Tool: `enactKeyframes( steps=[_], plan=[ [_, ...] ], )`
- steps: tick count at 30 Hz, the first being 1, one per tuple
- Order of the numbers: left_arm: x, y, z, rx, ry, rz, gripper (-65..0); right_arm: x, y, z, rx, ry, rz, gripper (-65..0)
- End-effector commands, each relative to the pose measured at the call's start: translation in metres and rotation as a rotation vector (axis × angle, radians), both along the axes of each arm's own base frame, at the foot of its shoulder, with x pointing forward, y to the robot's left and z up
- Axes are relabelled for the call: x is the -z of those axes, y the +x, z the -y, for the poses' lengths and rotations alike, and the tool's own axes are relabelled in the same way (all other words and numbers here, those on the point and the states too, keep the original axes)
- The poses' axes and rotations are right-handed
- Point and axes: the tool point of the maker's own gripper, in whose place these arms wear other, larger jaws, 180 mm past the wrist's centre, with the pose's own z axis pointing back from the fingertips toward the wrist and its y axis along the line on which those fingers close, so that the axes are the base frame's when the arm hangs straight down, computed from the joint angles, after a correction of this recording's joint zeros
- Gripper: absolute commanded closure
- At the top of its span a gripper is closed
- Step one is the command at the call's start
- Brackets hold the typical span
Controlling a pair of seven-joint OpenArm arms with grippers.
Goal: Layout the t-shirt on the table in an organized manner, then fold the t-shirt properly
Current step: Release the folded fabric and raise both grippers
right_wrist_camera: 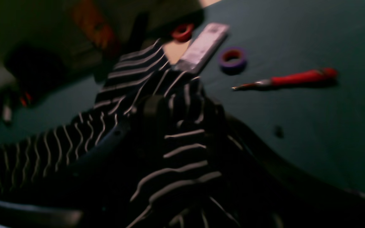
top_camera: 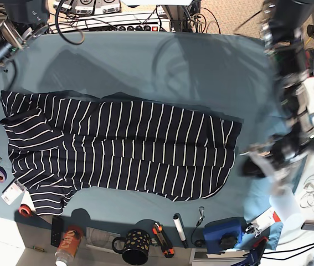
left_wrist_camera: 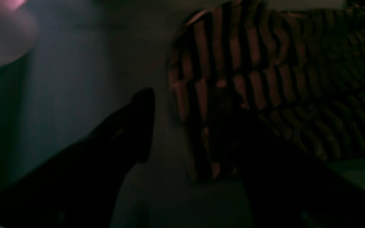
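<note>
A wide teal tabletop [top_camera: 145, 61] fills the base view, with cables and power strips beyond its far edge and a spotted mug [top_camera: 136, 246] among the clutter at its near edge. The t-shirt [top_camera: 123, 144] lies spread lengthwise across the middle. Its body is mostly flat, and one sleeve end sits close to the side edge where the tape rolls lie.

The shirt looks laid out, so I judge the task to be between the layout and the first fold. The next move calls for a fresh grasp at two matching points on one long edge. That edge then has to be carried over evenly so the stripes stay aligned.

The left wrist view is very dark. It shows the left gripper [left_wrist_camera: 182, 107] with its fingers spread apart and nothing clamped between them. The striped hem lies just beyond them on the cloth.

In the right wrist view, striped fabric lies on the table below and beyond the right gripper [right_wrist_camera: 185, 107]. The fabric is neither clamped nor draped there.

That view also shows a purple tape roll [right_wrist_camera: 232, 58] and a red-handled cutter [right_wrist_camera: 296, 77] lying apart on bare cloth. Only the base view gives the shirt's whole outline. There the arm with the left wrist camera is smeared beside the hem end.
</note>
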Motion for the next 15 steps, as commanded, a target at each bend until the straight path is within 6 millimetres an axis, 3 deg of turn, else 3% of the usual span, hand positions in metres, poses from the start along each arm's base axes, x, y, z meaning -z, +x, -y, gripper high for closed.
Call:
enactKeyframes(
  steps=[1,5,9,15],
  plan=[
    [-0.017,0.002,-0.007,-0.006,-0.009,0.056,-27.9,-0.031,-0.007,0.015,0.018,-0.038,0.073,-21.2],
    [-0.007,-0.025,-0.027,-0.039,-0.041,0.035,-27.9,-0.022,-0.043,0.036,0.053,-0.062,-0.022,-21.3],
    [0.006,-0.046,-0.036,-0.054,-0.071,0.004,-27.9,0.005,-0.071,0.034,-0.003,-0.047,-0.235,-33.2],
    [0.017,-0.059,-0.035,-0.05,-0.088,-0.04,-27.9,0.026,-0.082,0.024,-0.036,0.012,-0.293,-34.4]
  ],
)
